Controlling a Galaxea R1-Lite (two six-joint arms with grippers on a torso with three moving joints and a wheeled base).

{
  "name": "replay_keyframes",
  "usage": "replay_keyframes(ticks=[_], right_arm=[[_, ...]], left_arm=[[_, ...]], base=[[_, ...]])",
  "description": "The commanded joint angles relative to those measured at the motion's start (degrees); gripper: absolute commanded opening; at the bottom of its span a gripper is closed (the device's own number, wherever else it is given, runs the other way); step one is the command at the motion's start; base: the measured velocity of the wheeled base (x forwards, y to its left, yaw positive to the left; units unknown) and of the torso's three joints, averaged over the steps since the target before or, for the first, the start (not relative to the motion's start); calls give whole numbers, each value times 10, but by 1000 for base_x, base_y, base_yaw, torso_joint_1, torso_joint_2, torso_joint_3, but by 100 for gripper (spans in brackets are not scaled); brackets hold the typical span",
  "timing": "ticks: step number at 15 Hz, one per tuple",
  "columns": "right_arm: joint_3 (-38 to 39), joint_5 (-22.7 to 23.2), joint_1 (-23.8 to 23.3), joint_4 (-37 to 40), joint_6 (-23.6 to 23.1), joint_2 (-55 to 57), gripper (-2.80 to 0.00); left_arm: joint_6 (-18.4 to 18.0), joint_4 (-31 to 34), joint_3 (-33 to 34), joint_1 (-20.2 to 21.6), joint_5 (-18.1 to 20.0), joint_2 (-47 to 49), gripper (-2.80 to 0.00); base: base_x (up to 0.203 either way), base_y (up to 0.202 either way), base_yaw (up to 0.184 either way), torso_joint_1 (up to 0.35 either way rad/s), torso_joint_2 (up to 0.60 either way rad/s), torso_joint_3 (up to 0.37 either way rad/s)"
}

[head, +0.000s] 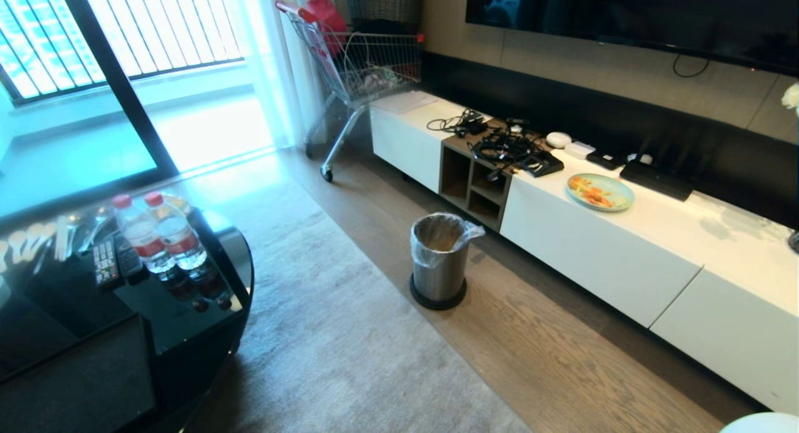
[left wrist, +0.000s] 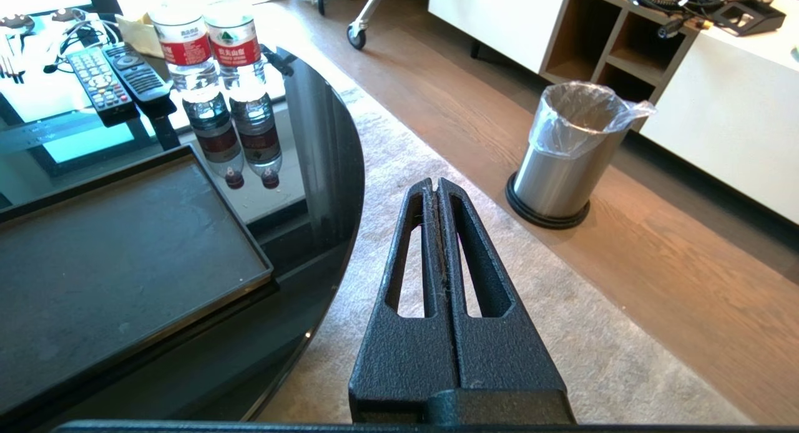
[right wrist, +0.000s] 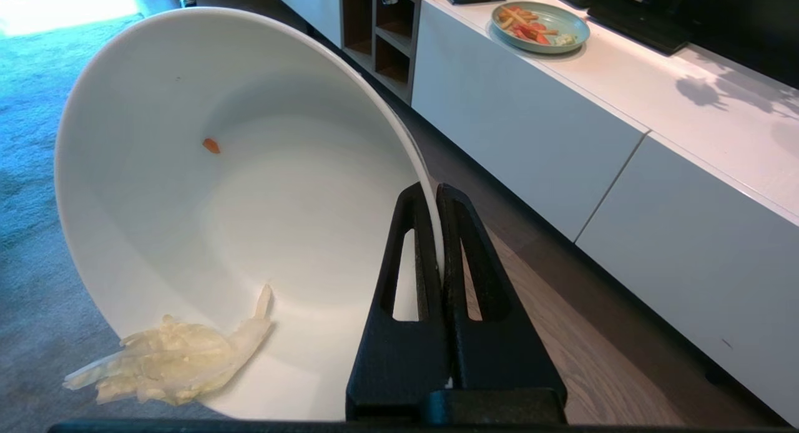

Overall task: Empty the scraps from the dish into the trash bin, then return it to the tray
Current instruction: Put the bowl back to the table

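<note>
The right hand [right wrist: 437, 193] is clamped on the rim of the tilted dish [right wrist: 237, 189], scraps [right wrist: 168, 361] at its lip. The trash bin [head: 439, 258] stands ahead, unreached. Left hand [left wrist: 436, 184] is closed, empty; the tray [left wrist: 112, 258] waits.

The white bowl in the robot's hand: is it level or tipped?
Tipped. The white bowl leans steeply, the right hand pinching its rim, and pale scraps hang at its lower edge.

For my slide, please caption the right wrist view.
Right gripper pinches the tilted dish rim; scraps hang at its edge.
</note>
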State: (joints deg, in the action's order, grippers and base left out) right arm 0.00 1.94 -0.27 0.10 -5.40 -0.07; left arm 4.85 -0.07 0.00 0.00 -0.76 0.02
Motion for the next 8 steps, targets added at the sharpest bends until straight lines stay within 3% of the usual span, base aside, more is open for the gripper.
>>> replay_keyframes(ticks=[1, 8], right_arm=[[0, 0, 0, 0, 0, 1, -280], [0, 1, 0, 0, 0, 1, -280]], left_arm=[[1, 0, 0, 0, 0, 0, -280], [1, 0, 0, 0, 0, 0, -280]], base=[[0, 0, 0, 0, 0, 0], [0, 0, 0, 3, 0, 34]])
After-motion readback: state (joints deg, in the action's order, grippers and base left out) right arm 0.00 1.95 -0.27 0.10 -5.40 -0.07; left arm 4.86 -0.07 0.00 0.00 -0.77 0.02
